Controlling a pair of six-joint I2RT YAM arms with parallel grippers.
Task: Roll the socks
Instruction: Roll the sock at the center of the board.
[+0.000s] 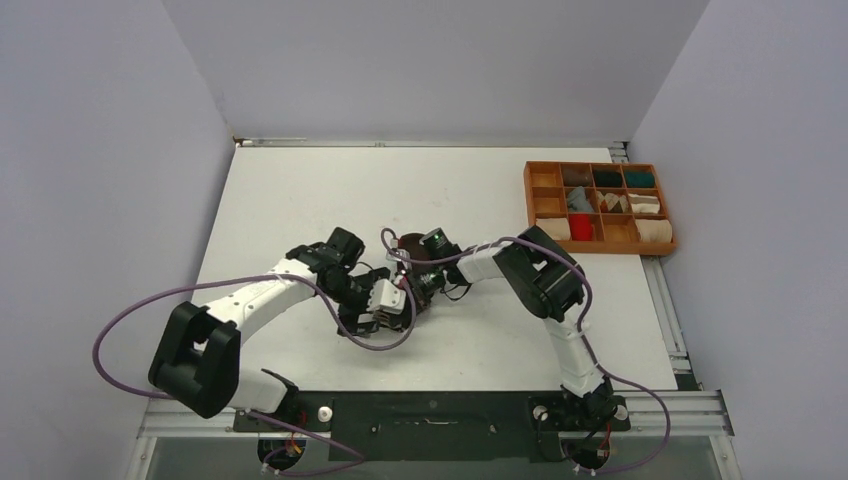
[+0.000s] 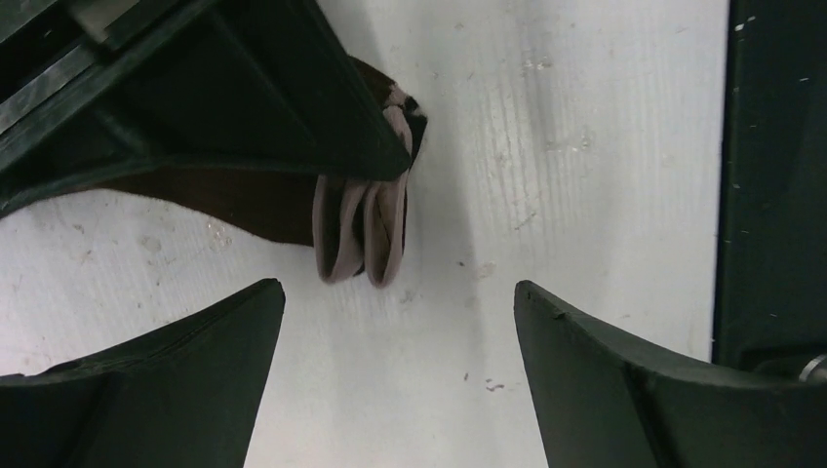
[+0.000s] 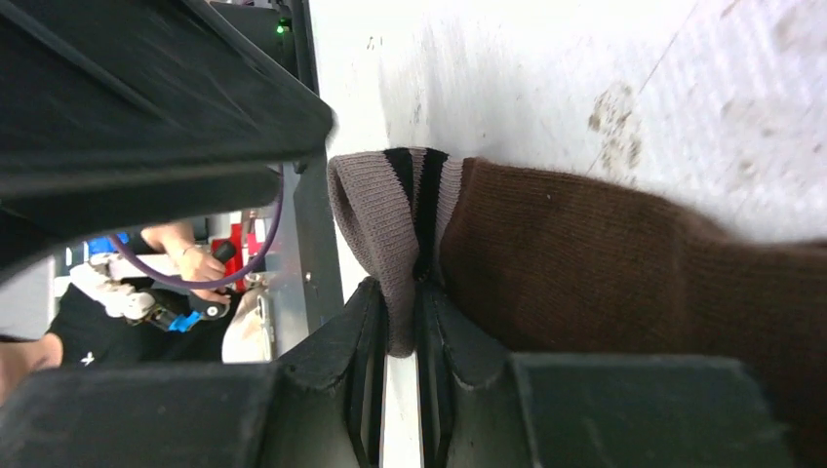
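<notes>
The dark brown sock point(image 1: 410, 246) with a pale-striped cuff lies mid-table between both arms. In the right wrist view my right gripper point(image 3: 405, 312) is shut on the pale cuff point(image 3: 380, 210), and the brown body point(image 3: 634, 263) stretches off to the right. In the left wrist view my left gripper point(image 2: 400, 290) is open and empty just short of the folded cuff point(image 2: 361, 234), with bare table between its fingers. The right gripper's dark body point(image 2: 195, 97) covers most of the sock there. A grey sock point(image 1: 578, 199) and a red sock point(image 1: 581, 226) sit in tray compartments.
A wooden compartment tray point(image 1: 600, 247) stands at the right of the table, holding beige, cream, teal and dark rolled bundles. The two wrists point(image 1: 395, 285) crowd together mid-table. Purple cables loop around both arms. The table's metal front rail point(image 1: 430, 412) lies near the bases.
</notes>
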